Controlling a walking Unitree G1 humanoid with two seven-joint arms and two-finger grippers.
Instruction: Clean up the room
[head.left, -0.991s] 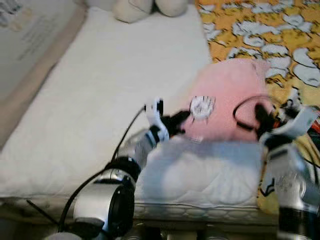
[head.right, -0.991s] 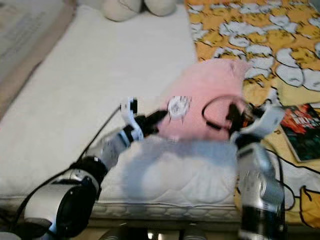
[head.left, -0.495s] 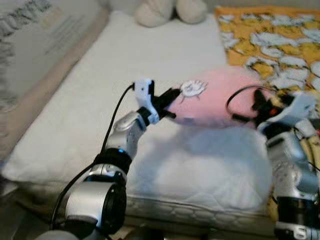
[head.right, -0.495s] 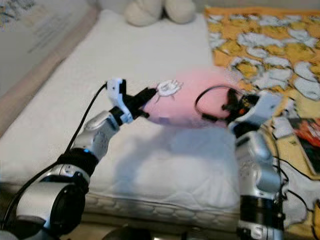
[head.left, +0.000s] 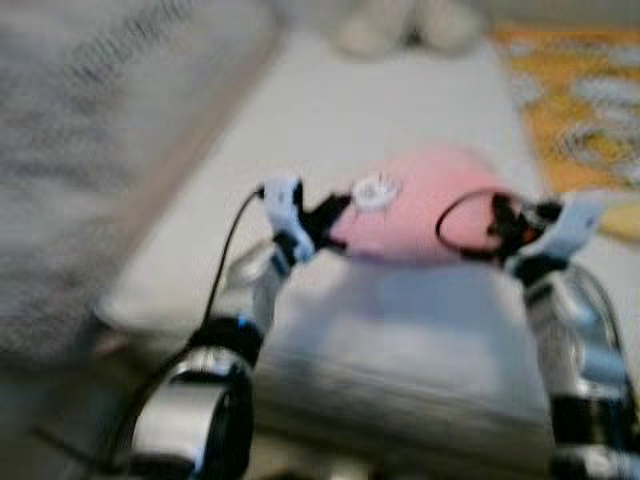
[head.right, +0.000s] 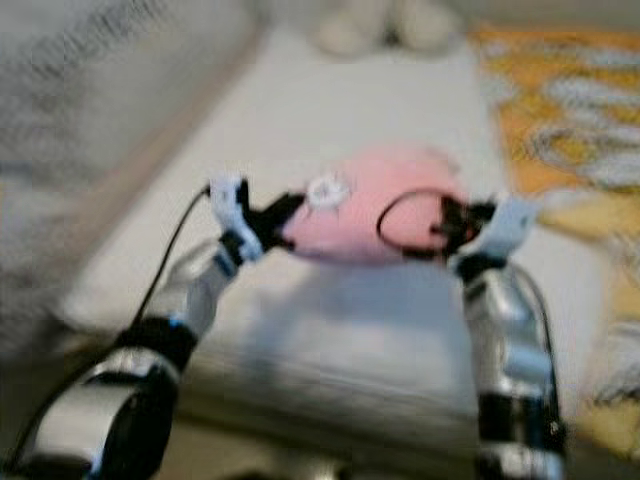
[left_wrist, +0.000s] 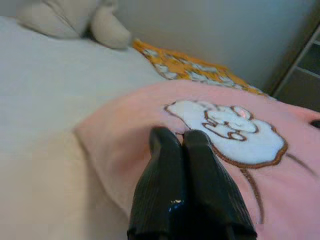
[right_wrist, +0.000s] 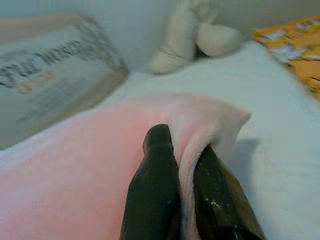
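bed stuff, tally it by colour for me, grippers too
pink: 1, pillow
white: 2, mattress, plush toy
orange: 1, blanket
black: 2, left gripper and right gripper, both shut on the pillow
total: 6

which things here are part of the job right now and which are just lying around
In the job:
pink cloth
left gripper, shut on its edge
right gripper, pinching a fold

Lying about:
bed
plush toy
orange blanket
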